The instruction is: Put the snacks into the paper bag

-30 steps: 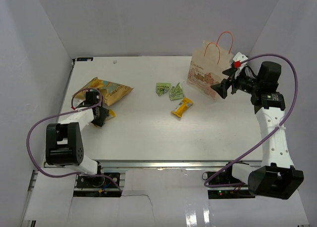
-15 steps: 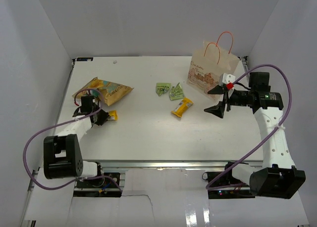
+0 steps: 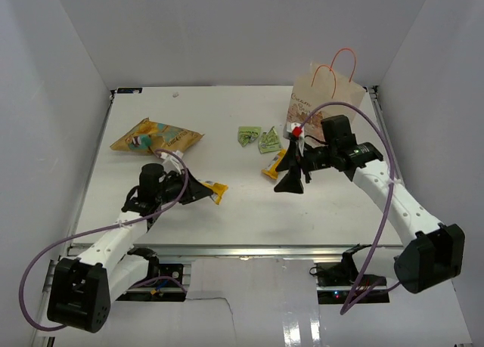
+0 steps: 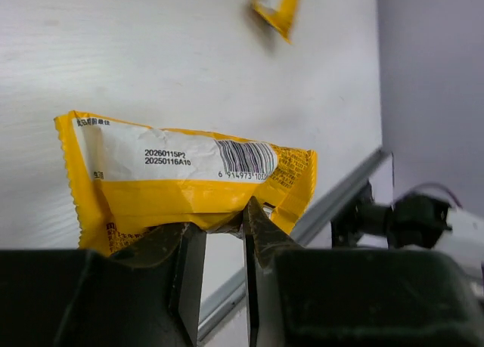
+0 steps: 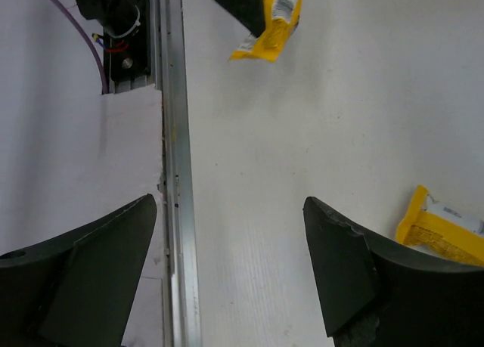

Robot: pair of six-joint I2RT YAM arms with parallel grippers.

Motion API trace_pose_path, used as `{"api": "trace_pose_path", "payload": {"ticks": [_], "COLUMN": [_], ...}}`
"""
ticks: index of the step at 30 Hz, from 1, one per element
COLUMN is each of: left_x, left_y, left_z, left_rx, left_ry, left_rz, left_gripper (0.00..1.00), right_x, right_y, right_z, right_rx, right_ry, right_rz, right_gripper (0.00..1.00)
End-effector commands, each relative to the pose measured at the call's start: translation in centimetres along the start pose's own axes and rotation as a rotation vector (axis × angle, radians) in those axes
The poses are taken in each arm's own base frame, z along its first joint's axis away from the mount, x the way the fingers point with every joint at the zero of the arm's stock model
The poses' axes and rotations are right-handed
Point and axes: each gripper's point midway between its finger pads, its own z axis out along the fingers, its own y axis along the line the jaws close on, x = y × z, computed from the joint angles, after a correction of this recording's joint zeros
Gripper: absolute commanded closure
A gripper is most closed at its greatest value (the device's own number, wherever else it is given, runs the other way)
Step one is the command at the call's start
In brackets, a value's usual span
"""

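My left gripper is shut on a small yellow packet, held just above the table's front middle. In the left wrist view the packet is pinched by its lower edge between my gripper's jaws. My right gripper is wide open and empty, beside the yellow bar, which also shows in the right wrist view. Two green packets lie behind the bar. The chip bag lies at the back left. The paper bag stands upright at the back right. The purple bar and pink-red packet are out of view.
White walls close in the table on the left, back and right. A metal rail runs along the table's near edge. Purple cables loop off both arms.
My left gripper has moved right from beside the chip bag toward the front middle, carrying the yellow packet. My right gripper has swung left from the paper bag to the yellow bar, still open.
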Motion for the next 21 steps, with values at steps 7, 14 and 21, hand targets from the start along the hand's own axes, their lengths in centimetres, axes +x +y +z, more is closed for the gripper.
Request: {"api": "trace_pose_path", "payload": {"ticks": [7,14,21], "left_x": [3.7,5.4,5.9], "left_y": [-10.9,-14.0,-16.0], "left_z": [1.4,3.6,4.9], "left_rx": [0.359,0.400,0.437], "left_ry": [0.143,0.217,0.248], "left_rz": [0.324,0.414,0.443], "left_gripper": [0.94,0.93,0.92], "right_x": [-0.8,0.5,2.8], "right_y": [-5.3,-4.3,-3.5], "right_z": [5.4,6.9,7.2], "right_rx": [0.211,0.148,0.146], "right_ry": [-0.016,-0.016,0.010], "right_rz": [0.521,0.668,0.715], "right_gripper": [0.16,0.18,0.25]}}
